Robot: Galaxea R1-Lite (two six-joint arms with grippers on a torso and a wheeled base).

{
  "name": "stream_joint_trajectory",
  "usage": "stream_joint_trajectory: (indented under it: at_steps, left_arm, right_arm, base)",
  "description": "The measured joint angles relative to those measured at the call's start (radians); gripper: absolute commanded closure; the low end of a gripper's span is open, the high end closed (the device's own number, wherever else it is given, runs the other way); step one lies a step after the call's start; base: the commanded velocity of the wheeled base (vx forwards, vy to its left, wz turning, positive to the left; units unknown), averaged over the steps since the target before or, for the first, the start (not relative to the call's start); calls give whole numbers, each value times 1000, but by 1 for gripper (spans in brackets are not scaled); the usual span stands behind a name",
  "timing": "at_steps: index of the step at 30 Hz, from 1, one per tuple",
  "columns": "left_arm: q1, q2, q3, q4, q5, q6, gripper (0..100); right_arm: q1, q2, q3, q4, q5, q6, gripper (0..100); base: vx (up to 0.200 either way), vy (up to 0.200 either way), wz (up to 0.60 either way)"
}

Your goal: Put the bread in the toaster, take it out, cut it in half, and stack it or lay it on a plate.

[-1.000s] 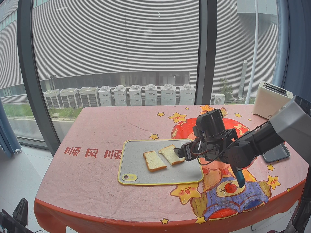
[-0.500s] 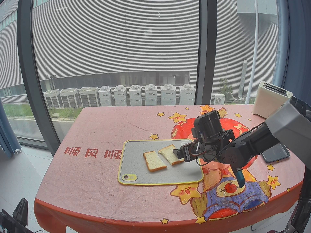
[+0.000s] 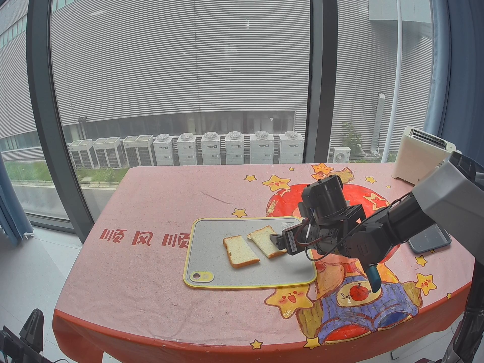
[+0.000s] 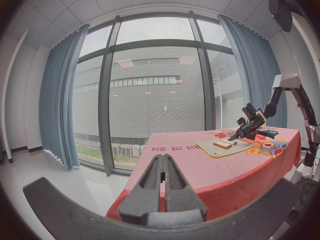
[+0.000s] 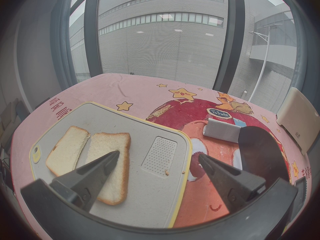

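Two bread halves lie side by side on the grey, yellow-rimmed cutting board (image 3: 212, 258). The left half (image 3: 240, 250) (image 5: 66, 149) and the right half (image 3: 264, 241) (image 5: 111, 160) nearly touch. My right gripper (image 3: 280, 241) (image 5: 158, 164) hangs open just above the board at the right half's outer edge, with one finger (image 5: 90, 175) over that slice and nothing held. The cream toaster (image 3: 422, 155) (image 5: 298, 120) stands at the table's far right. My left gripper (image 4: 163, 174) is shut and empty, low and well off the table's left side.
A blue-handled spatula (image 3: 373, 277) lies on the tablecloth below my right arm. A dark tray (image 3: 431, 238) sits near the right edge, and a small white box (image 5: 222, 130) stands behind the board. The pink table's left half is bare; windows stand close behind.
My right gripper has edged slightly down over the right bread half. Both halves and the left arm have stayed put.
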Motion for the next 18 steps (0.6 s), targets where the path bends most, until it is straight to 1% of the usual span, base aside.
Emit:
stream_joint_trajectory:
  at_steps: [18]
  left_arm:
    - [0,0,0,0,0,0,100]
  right_arm:
    - [8,-9,10,7,0,6,100]
  base:
    - [0,0,0]
